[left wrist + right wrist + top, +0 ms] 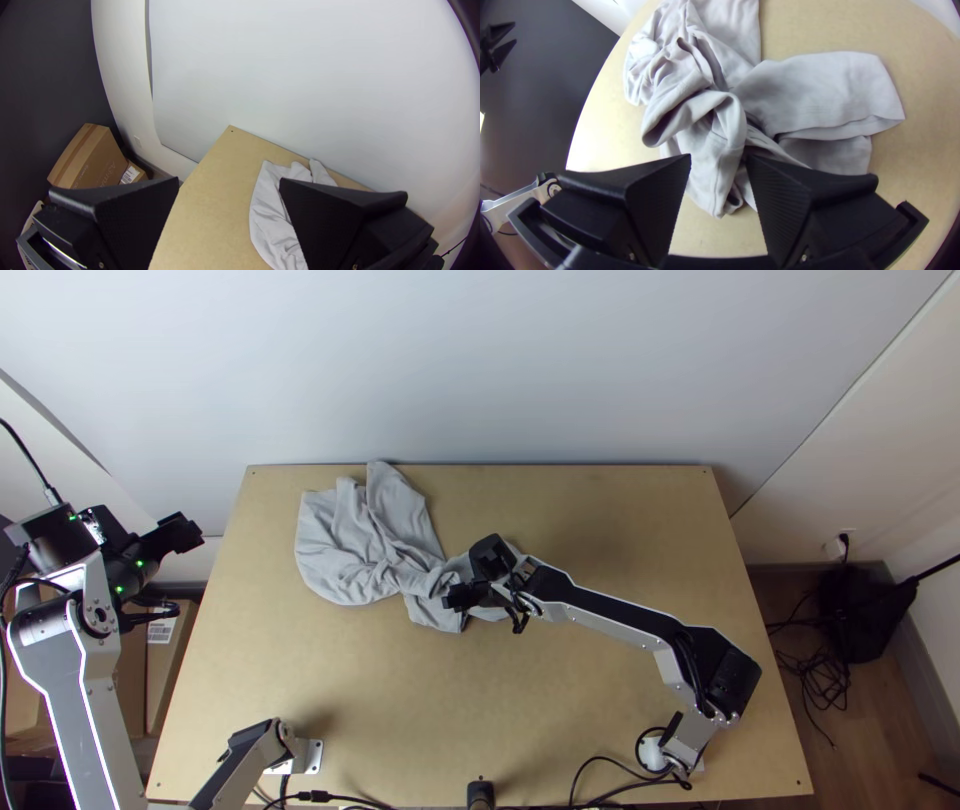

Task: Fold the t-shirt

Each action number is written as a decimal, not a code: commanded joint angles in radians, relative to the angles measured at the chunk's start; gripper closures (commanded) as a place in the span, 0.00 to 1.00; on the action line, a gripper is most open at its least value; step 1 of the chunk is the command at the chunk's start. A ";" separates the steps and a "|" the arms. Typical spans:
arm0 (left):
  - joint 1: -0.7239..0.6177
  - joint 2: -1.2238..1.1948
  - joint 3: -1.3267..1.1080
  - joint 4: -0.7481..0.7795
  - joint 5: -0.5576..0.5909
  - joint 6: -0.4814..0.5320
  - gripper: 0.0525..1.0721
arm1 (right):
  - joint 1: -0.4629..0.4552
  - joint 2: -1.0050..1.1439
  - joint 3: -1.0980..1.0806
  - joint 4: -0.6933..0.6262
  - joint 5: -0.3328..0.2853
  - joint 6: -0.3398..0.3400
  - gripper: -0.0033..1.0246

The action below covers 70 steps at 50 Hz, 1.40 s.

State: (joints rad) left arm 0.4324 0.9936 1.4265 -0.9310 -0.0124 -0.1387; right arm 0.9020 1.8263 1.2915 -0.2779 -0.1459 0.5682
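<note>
Right gripper (pixel 468 578) with fingers apart at the bunched grey t-shirt (pixel 365 545), cloth rumpled across the wooden desk (pixel 600 700), left gripper (pixel 186 533) with fingers apart off the desk's left side, large cardboard box (pixel 97 162) near a smaller labelled box (pixel 136 173), contents hidden

Left end effector (pixel 190 530) and right end effector (pixel 469 576), fingers parted

Free room on the table (pixel 400 700) nearside, right arm (pixel 615 615) across the right half
</note>
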 commanded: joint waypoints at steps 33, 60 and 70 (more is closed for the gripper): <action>0.008 -0.024 -0.074 0.052 -0.003 -0.001 0.05 | -0.023 0.050 0.019 0.037 0.019 -0.019 0.97; -0.198 0.160 -0.127 0.172 0.002 0.131 0.05 | -0.055 -0.223 -0.135 -0.043 0.035 -0.057 0.97; -0.248 0.295 -0.147 0.256 0.009 0.114 0.05 | -0.060 -0.309 -0.189 -0.106 0.058 -0.087 0.97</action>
State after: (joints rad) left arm 0.2150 1.2243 1.2957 -0.6983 -0.0116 -0.0257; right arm 0.8494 1.5806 1.1305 -0.3550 -0.1005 0.5003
